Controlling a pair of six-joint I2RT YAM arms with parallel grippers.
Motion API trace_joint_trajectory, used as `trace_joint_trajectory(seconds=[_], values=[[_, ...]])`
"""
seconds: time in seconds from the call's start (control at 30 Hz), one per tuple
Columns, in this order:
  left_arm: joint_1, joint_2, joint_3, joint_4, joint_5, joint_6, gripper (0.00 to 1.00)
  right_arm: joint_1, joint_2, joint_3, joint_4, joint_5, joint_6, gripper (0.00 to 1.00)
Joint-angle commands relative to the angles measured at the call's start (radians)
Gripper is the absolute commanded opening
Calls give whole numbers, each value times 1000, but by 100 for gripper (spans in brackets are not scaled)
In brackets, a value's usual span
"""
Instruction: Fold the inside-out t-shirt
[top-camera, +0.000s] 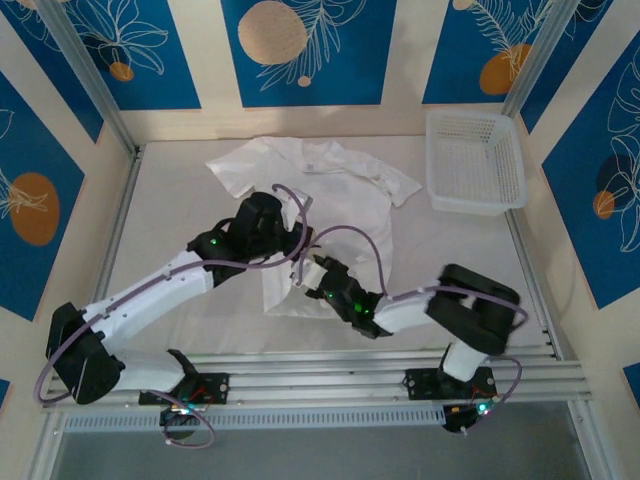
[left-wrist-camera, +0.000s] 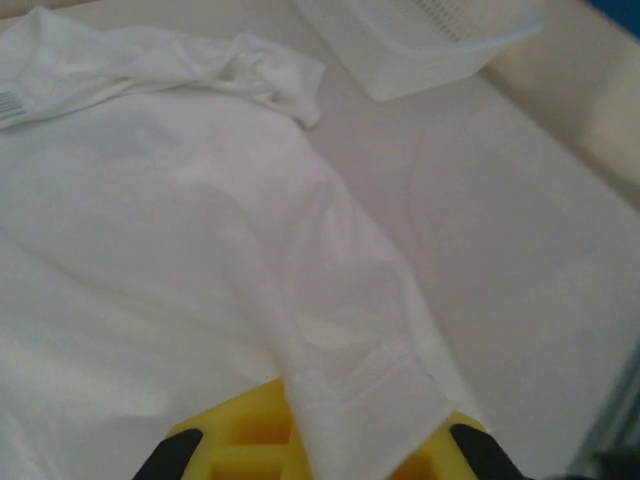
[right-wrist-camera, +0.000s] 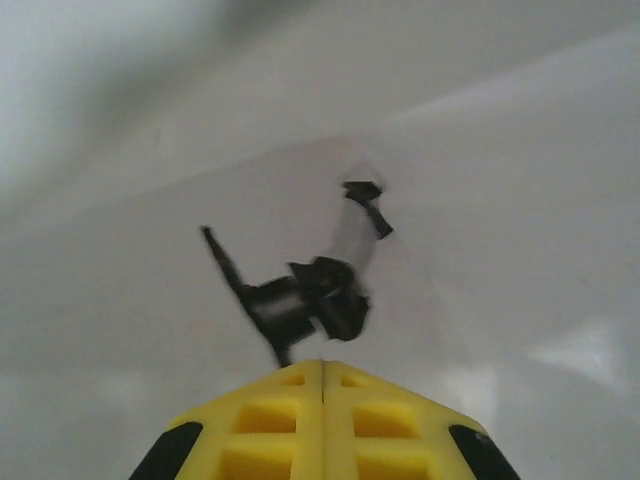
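top: overhead, whole table (top-camera: 450, 238) | wrists: close, low | shared: t-shirt (top-camera: 340, 185)

The left arm (top-camera: 150, 295) starts at the near left, bends at its elbow by the left edge, then reaches far and right toward the middle. There the left gripper (top-camera: 298, 238) (left-wrist-camera: 330, 445) is squeezed tight on a fold of the t-shirt (left-wrist-camera: 200, 250), which runs between its yellow fingers (left-wrist-camera: 250, 440). The right arm (top-camera: 420, 305) comes up from the near right, folds at its elbow and stretches left, and the right gripper (top-camera: 313, 268) (right-wrist-camera: 322, 385) sits just beside the left one on the near side, its yellow fingers (right-wrist-camera: 270, 430) pressed flat together.
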Motion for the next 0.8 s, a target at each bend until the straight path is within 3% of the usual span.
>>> trace_joint_trajectory(seconds=[0.0,0.13,0.23,0.37,0.5,0.63,0.77], values=[[6,-46,65,2,155,-66,0,-52,71,11,271,28,-295,0],[-1,-50,136,-36,227,-83,0,-133,48,62,49,65,-113,0],[-6,-67,167,-56,205,-77,0,-189,-42,120,-371,-24,117,0],[-10,-77,208,-42,190,-84,0,-220,-98,200,-628,-90,253,0],[-28,-44,294,27,245,-111,0,-261,-159,369,-941,-164,511,0],[-69,26,429,67,280,-110,0,-305,-161,454,-1022,-329,699,0],[-119,95,583,57,290,-73,0,-304,-57,501,-1055,-447,752,0]])
